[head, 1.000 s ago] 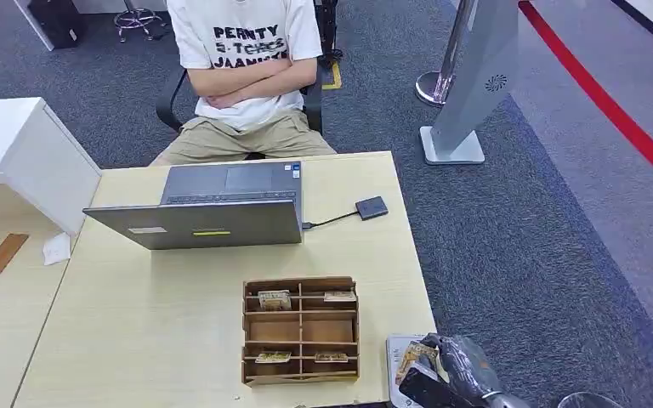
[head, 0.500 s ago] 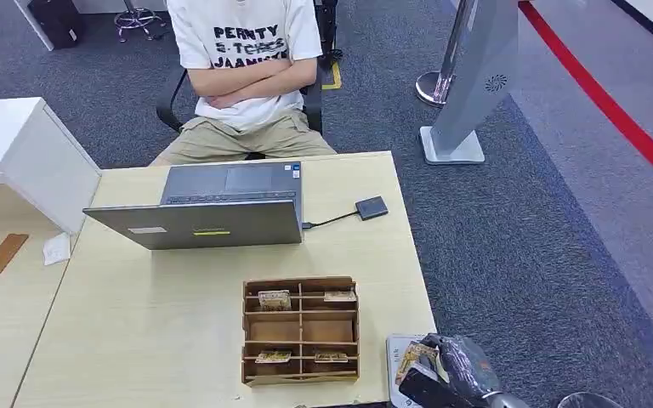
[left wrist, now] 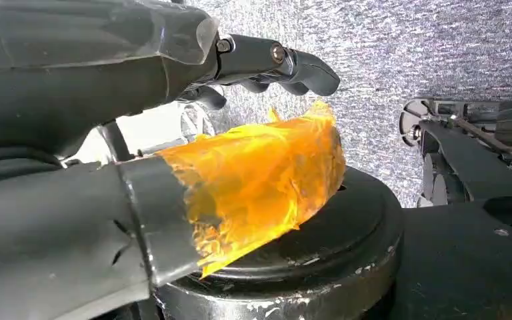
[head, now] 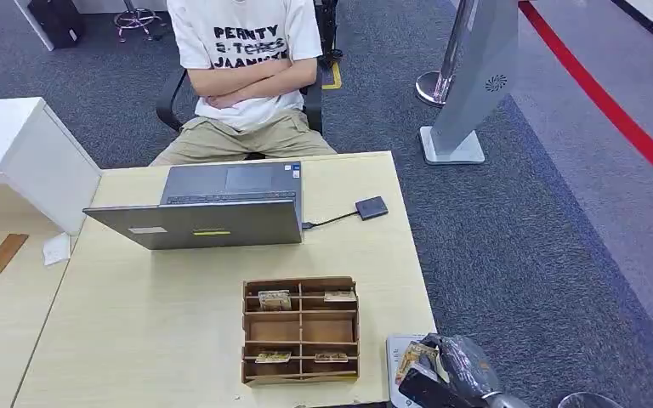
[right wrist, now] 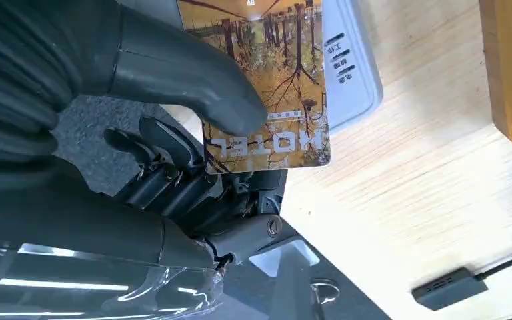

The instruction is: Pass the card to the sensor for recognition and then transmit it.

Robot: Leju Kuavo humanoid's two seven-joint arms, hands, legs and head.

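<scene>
- The right hand [head: 459,370] is low at the near right corner of the table [head: 136,340]. It pinches the hotel card [right wrist: 267,87] between its thick thumb [right wrist: 193,87] and its dark fingers.
- The card has brown trees on it. It is held over the white card sensor [right wrist: 350,67], which lies flat on the table corner. I cannot tell if they touch.
- The left hand [left wrist: 253,113] hangs over grey carpet. Its fingers are apart and it holds nothing. Orange tape [left wrist: 260,180] wraps its thumb.
- A wooden card box [head: 300,329] sits just left of the sensor.
- A grey laptop [head: 212,208] stands further back, with a person [head: 242,68] sitting behind it.
</scene>
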